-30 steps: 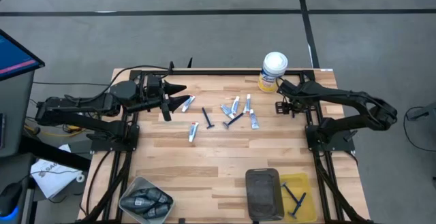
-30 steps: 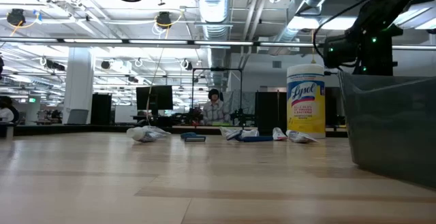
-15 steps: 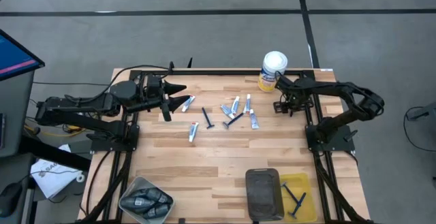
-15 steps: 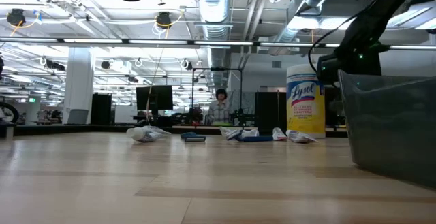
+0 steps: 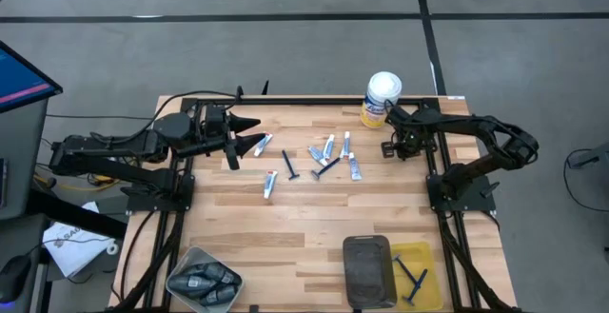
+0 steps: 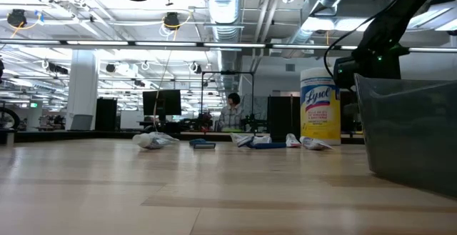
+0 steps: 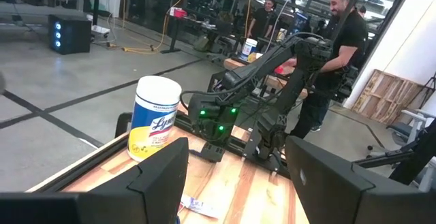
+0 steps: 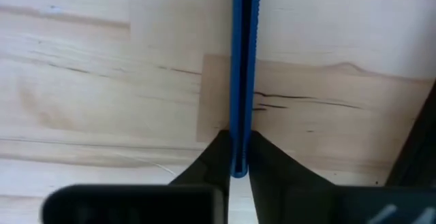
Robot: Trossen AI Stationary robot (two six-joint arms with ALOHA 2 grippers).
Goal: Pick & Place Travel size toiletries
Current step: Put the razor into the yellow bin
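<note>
The right gripper (image 8: 238, 157) pinches a blue razor handle (image 8: 244, 60) against the wooden table (image 8: 102, 81), beside the yellow canister (image 5: 382, 99). The left gripper (image 5: 255, 132) hovers spread open, holding nothing.

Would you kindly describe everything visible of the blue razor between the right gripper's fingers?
The razor shows as a slim, glossy blue plastic handle with a long groove down its middle. It lies flat on the pale wooden table. The right gripper is shut on its near end, one dark finger on each side. Its head is out of view.
</note>
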